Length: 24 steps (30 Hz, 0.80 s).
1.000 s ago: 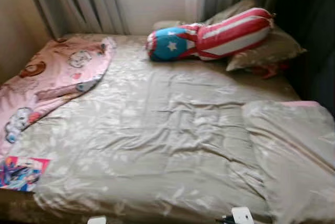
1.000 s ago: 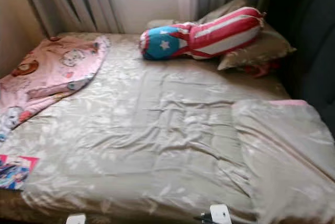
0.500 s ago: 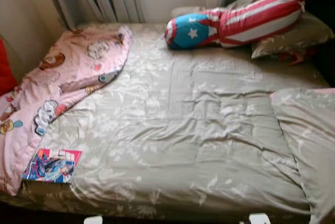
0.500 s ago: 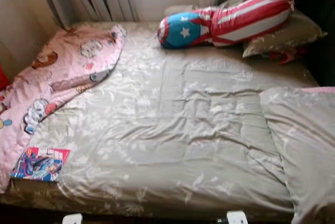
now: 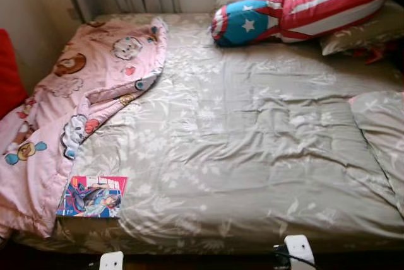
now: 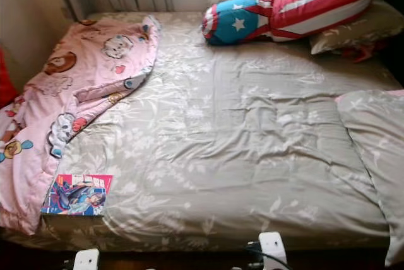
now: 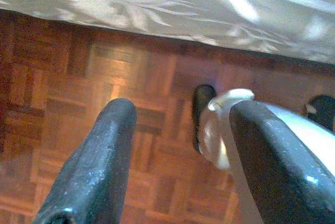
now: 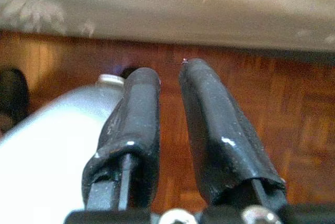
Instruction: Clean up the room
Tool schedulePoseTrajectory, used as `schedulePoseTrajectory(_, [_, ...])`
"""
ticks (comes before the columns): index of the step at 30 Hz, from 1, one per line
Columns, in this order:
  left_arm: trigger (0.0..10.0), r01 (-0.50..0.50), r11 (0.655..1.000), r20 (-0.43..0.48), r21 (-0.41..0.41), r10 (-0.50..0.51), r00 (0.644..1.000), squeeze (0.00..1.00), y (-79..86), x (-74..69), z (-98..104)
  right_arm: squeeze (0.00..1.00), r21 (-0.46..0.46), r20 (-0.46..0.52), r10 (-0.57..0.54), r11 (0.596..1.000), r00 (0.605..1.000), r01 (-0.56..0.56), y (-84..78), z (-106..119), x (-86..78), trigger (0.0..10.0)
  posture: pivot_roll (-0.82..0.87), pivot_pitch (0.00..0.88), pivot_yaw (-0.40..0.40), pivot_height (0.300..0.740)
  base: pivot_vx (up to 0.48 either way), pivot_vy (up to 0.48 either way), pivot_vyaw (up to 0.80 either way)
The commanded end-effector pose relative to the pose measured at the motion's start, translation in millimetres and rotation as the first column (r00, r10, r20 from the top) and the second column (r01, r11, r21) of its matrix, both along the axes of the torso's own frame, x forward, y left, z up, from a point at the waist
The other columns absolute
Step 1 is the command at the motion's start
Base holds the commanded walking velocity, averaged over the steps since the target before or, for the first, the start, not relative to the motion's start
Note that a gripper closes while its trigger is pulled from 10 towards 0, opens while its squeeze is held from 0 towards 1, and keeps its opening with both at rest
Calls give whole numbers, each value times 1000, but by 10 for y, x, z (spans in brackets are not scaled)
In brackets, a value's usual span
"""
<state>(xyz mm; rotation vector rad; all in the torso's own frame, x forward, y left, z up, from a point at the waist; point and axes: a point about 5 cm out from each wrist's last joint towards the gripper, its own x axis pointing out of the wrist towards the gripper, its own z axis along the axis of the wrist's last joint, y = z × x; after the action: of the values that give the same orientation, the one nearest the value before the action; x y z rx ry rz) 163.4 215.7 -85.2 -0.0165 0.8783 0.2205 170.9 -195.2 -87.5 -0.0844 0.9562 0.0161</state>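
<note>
Bed [image 5: 252, 156] is filling more of the head view as the camera swings left, bringing the magazine [image 5: 93, 196] on its near-left corner beside the pink blanket's [image 5: 82, 93] edge. Left pincer [image 7: 178, 145] is hanging released, right pincer [image 8: 170, 130] nearly clenched, both empty beside the bed.

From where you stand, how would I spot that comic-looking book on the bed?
Start at the bed with its grey leafy cover. Go to its near left corner, by the edge of the pink cartoon blanket. The comic book lies flat there, the only small, glossy, brightly printed thing among soft bedding.
</note>
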Motion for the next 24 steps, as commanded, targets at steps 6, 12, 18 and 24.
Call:
schedulePoseTrajectory(6, [10000, -27, 1000, -50, 4, 27, 998, 0, -10, -169, -73, 0, 15, -16, 12, 1000, 1000, -12, 70, -17, -10, 10000, -101, 202, 4, 740, 0, 480, 0])
schedulePoseTrajectory(12, [10000, -29, 1000, -41, 2, 29, 999, 0, -1, -174, -70, 0, 20, -14, 16, 1000, 1000, -16, 101, -14, 8, 10000, -96, 202, 4, 740, 0, 400, 0])
schedulePoseTrajectory(18, [10000, -25, 1000, -21, 5, 25, 999, 0, 12, -145, -51, 0, 31, -4, 7, 1000, 1000, -6, 68, -24, -39, 10000, -88, 208, -2, 740, 0, 0, 0])
schedulePoseTrajectory(24, [10000, -27, 1000, -17, 3, 27, 999, 0, 3, -142, -51, 0, 29, -4, 8, 1000, 1000, -8, 60, -24, -43, 10000, -85, 208, -6, 740, 0, 0, 0])
